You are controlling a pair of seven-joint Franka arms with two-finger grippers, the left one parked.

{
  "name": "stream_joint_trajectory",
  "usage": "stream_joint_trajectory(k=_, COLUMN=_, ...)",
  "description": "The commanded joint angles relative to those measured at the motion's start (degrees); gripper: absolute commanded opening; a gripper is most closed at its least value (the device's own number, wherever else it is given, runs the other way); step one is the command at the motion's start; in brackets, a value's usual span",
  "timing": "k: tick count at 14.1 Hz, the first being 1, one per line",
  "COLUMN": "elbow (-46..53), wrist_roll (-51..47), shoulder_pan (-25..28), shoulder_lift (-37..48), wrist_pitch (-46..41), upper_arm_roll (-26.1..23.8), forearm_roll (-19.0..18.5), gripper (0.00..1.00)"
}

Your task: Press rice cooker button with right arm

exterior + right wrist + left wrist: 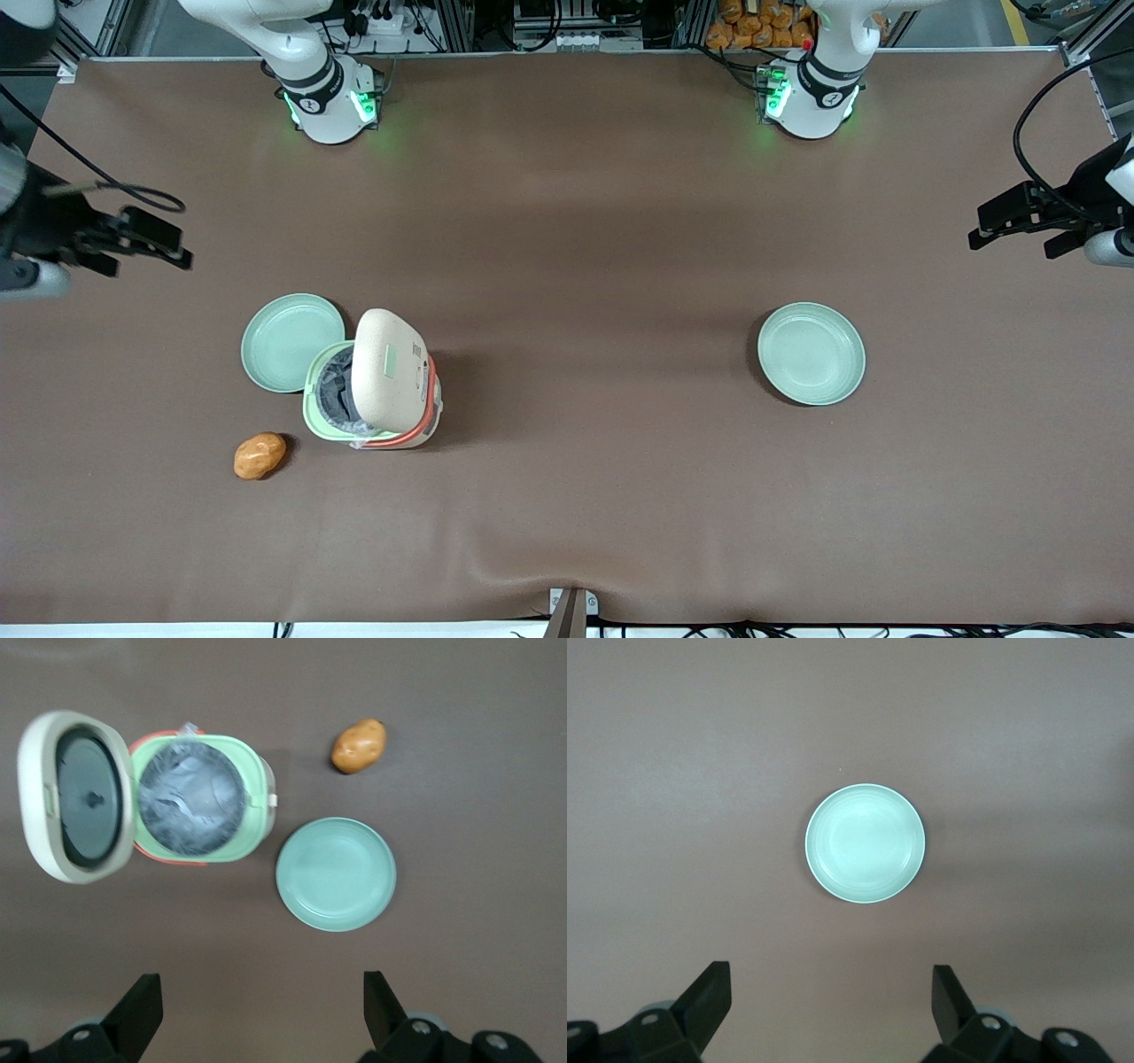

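Standing with its lid swung up, the rice cooker (376, 390) sits on the table (585, 266) touching a pale green plate (288, 341), a potato (260, 455) nearby; the tool (261, 1010) hangs well apart, fingers spread wide, holding nothing.

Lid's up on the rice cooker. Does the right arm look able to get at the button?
Probably yes. The hand hovers open, apart from the rice cooker, nothing between. The button sits on the front of the cooker's body, on the hand's side, so no need to come over the lid.
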State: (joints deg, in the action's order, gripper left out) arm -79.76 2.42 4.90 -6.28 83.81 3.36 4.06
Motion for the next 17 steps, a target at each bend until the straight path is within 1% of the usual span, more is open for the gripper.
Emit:
stream_joint_trajectory(k=1, elbow=-1.10, wrist_roll=6.70, shoulder_pan=-1.11, shoulder_lift=2.50, wrist_pitch=-2.76, upper_arm_roll=-0.29, forearm_roll=-5.71, gripper=1.00)
stream_joint_trajectory(k=2, elbow=-1.10, wrist_roll=6.81, shoulder_pan=-1.90, shoulder_lift=2.50, wrist_pitch=-4.34, upper_arm_roll=-0.20, forearm_roll=-5.90, gripper=1.00)
stream_joint_trajectory(k=4, elbow=-1.45, wrist_roll=7.24, shoulder_pan=-3.66, shoulder_lift=2.50, wrist_pitch=-4.88, upper_arm_roll=-0.20, forearm_roll=-5.73, gripper=1.00)
stream_joint_trajectory(k=7, elbow=-1.45, wrist_roll=7.51, shoulder_pan=-3.75, shoulder_lift=2.42, wrist_pitch=-4.53, upper_arm_roll=-0.11, forearm_roll=-6.69, gripper=1.00)
stream_joint_trajectory(k=17, elbow=-1.54, wrist_roll=6.89, shoulder_pan=-3.84, shoulder_lift=2.41, wrist_pitch=-5.15, upper_arm_roll=-0.11, forearm_roll=-5.38, gripper=1.00)
